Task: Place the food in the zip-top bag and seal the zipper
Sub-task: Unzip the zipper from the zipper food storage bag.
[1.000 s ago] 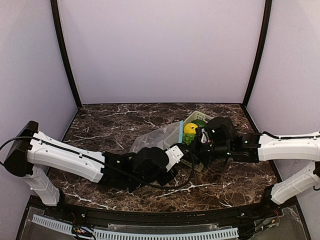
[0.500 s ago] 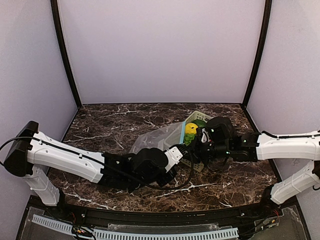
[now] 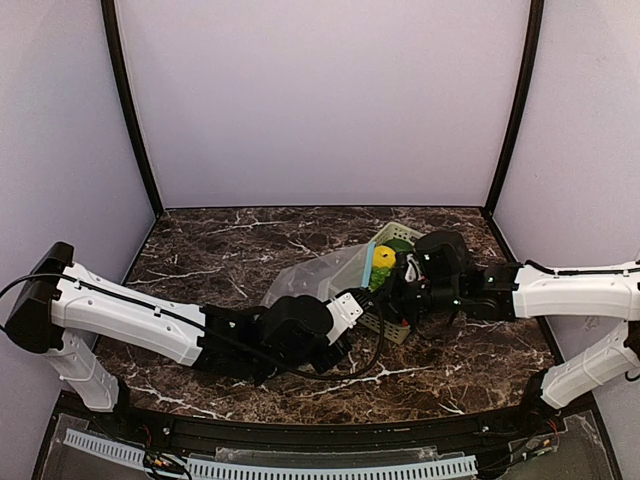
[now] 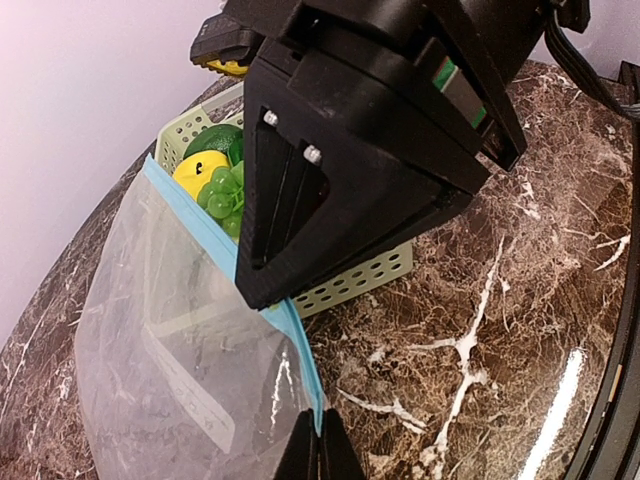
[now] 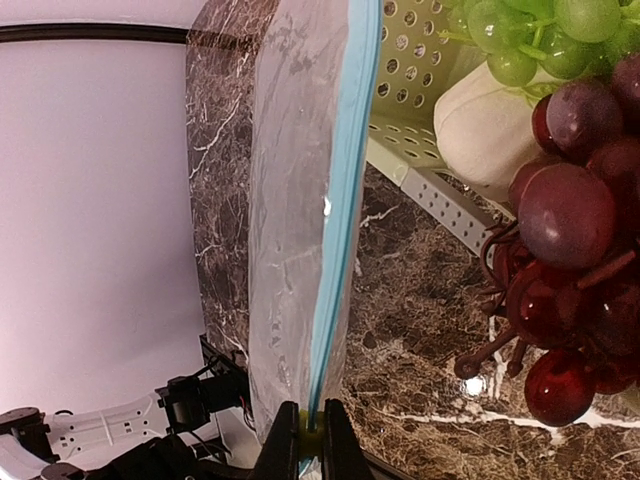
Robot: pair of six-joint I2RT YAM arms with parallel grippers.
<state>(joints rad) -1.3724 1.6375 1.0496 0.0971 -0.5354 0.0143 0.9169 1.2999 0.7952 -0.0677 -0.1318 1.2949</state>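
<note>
Along the teal-blue zipper strip [image 5: 340, 200], we judge the clear, limp plastic bag [image 4: 170, 330] best held, left fingers [image 4: 312, 437] and right fingers [image 5: 303, 437] both clamped there

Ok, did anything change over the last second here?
Little. The zipper edge of the zip-top bag has shifted slightly to the right, towards the basket. The left claw and right claw stay shut on that strip. The lemon and basket have not moved.
</note>
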